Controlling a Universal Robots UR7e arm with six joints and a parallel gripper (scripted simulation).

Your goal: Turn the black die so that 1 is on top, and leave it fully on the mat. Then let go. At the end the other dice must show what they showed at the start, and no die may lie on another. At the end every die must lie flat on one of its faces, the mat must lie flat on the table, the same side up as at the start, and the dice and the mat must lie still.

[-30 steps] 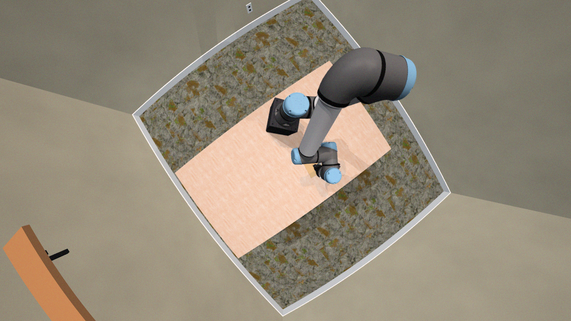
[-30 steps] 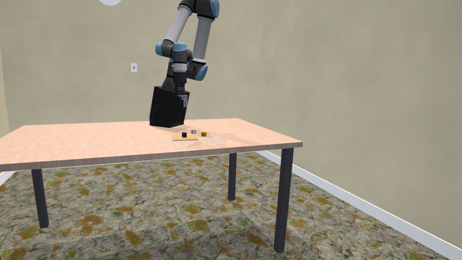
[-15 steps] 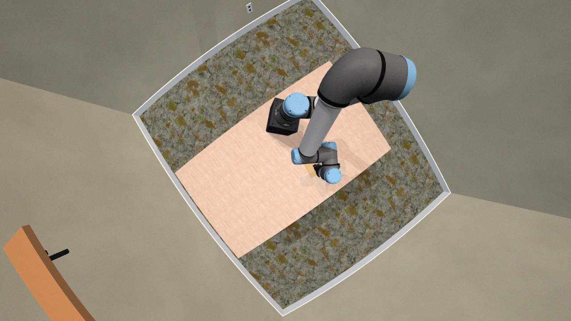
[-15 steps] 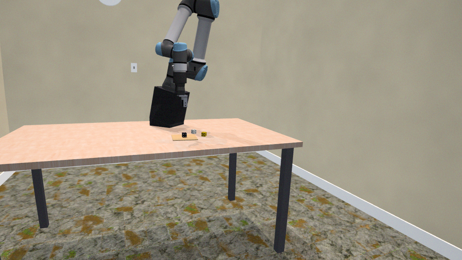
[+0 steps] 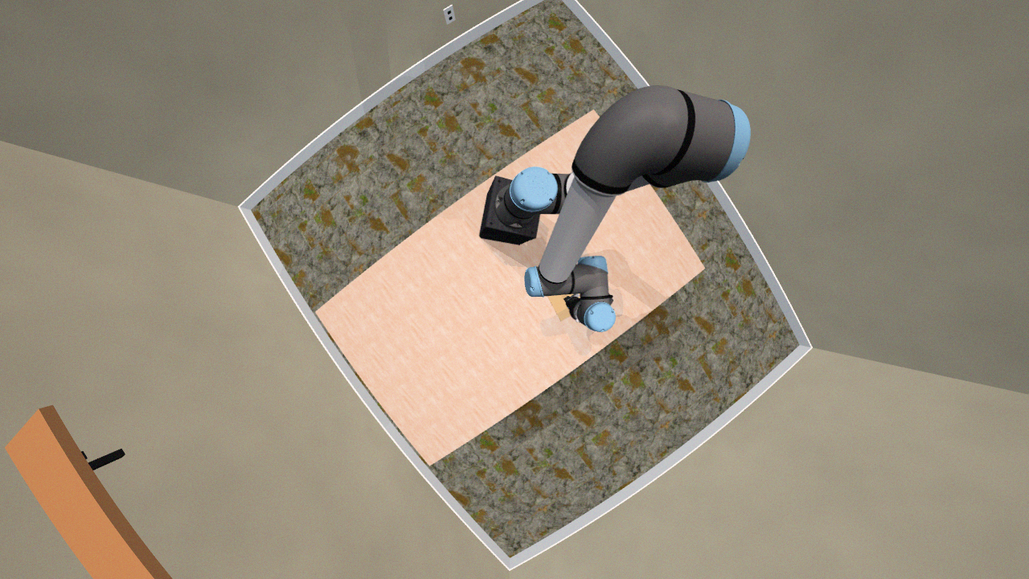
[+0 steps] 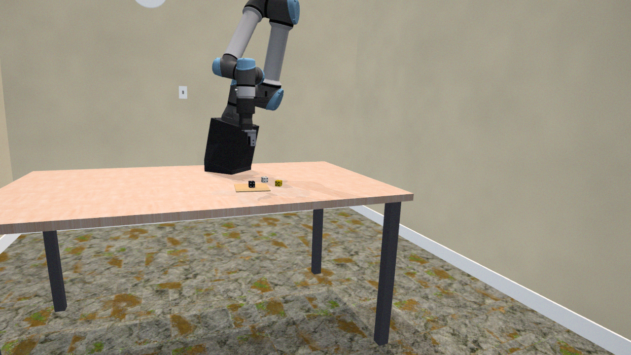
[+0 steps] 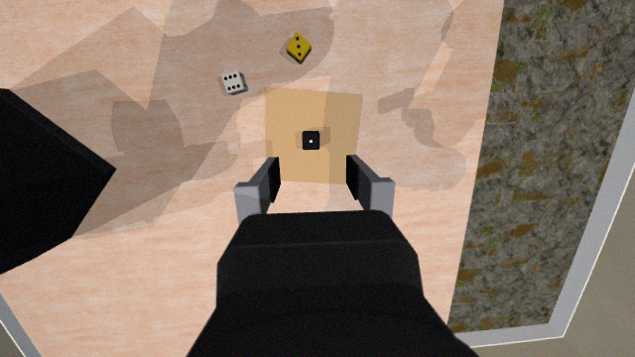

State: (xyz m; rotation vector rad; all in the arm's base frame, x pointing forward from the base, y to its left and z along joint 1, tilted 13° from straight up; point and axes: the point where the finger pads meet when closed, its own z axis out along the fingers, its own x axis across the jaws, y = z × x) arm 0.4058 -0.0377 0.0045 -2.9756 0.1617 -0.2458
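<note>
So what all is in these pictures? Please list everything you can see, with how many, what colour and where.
black die: one, one pip up, on the mat
white die: one, six up, on the table beside the mat
yellow die: one, three up, on the table beside the mat
mat: one, tan, on the table
table: one, pale wood top, dark legs
carpet: one, mottled grey, under the table
walls: beige, around
wall plates: two, white, on walls
orange slab with black bar: one, top view's lower left
arm: one, grey and blue, on a black block on the table
pincer: one, black and grey, open above the table
</note>
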